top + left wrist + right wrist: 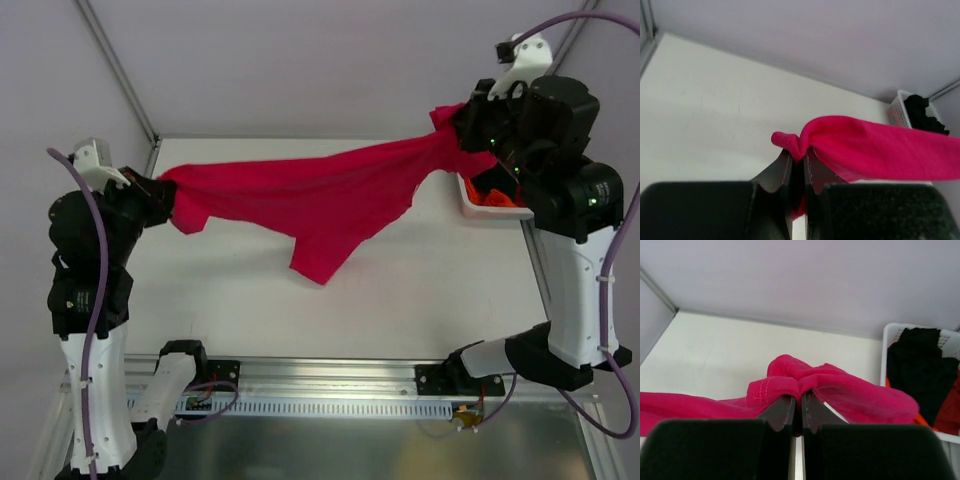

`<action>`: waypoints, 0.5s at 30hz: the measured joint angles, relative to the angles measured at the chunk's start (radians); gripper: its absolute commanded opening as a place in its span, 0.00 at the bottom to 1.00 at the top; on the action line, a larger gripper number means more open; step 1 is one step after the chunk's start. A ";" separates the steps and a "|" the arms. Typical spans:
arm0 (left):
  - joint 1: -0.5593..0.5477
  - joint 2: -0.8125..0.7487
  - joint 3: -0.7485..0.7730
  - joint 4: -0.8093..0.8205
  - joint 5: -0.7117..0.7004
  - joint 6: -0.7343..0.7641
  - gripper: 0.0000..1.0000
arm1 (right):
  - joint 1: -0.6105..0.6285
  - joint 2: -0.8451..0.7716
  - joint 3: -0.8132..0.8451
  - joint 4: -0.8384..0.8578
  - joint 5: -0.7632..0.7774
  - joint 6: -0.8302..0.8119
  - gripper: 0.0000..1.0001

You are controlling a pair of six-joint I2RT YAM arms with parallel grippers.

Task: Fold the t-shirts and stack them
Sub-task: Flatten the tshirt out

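**A:** Overhead view. Where is the crimson-pink short-sleeved cloth t-shirt (320, 200)?

**B:** It spans the upper half of the frame, from mid-left to upper right, above the white table (420, 300). It is held up at both ends and sags in the middle. One flap hangs down to about frame centre. Cannot tell whether the flap touches the table.

**A:** Left gripper (797, 159)?

**B:** The jaws are closed to a thin slit and pinch a bunched fold of the t-shirt. In the left wrist view the cloth rises out of the fingertips at lower centre. From there it runs in a broad band to the right edge of the frame.

**A:** Right gripper (801, 402)?

**B:** The jaws are likewise pressed together, clamped on a hemmed edge of the same t-shirt. Stitching shows just left of the fingertips. The cloth bunches above the jaws at frame centre and trails off to the left edge.

**A:** Anything else in frame?

**B:** A white plastic basket (888, 332) sits at the right edge of the right wrist view. Inside it, a black cloth t-shirt (920, 370) lies on top, with orange-red cloth (920, 419) showing beneath. In the overhead view the basket is at the right side, partly hidden by the right arm. It sits just below the crimson-pink t-shirt's right end.
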 measured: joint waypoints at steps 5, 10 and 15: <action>0.000 -0.105 -0.395 -0.040 0.006 -0.084 0.00 | 0.010 -0.001 -0.289 0.077 -0.147 0.036 0.00; 0.000 -0.164 -0.675 -0.106 0.027 -0.060 0.86 | 0.127 0.232 -0.592 0.185 -0.218 0.055 0.00; 0.000 -0.226 -0.669 -0.090 0.052 -0.014 0.99 | 0.224 0.279 -0.770 0.284 -0.277 0.089 0.00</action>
